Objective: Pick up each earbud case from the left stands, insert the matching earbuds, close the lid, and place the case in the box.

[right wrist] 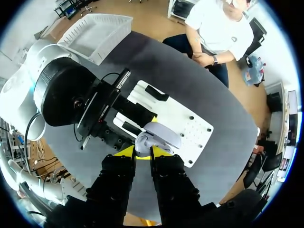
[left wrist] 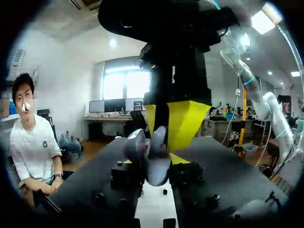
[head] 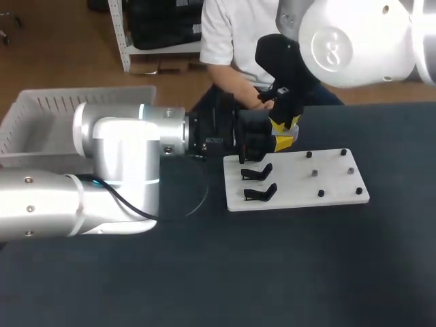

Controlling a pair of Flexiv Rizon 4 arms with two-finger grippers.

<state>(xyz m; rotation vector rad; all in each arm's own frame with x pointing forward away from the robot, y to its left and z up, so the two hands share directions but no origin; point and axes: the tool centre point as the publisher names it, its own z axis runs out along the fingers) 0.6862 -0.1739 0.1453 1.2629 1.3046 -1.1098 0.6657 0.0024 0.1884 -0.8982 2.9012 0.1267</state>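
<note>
So, earbud case [right wrist: 159,137]: sat pinched between left gripper tips, above white board [right wrist: 191,126]
right gripper: nearly closed, clamped on earbud, at open case
left gripper [head: 255,140]: holding case

Earbud case [right wrist: 159,137]: glossy, smooth, pale plastic. Worktop [head: 272,272] looks matt, dark, cloth-like. My right claw [right wrist: 143,150] has matt yellow plastic tips.

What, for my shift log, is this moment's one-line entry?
right gripper: shut on earbud, at open grey rounded case | above white stand board | left gripper: holding the case
</note>
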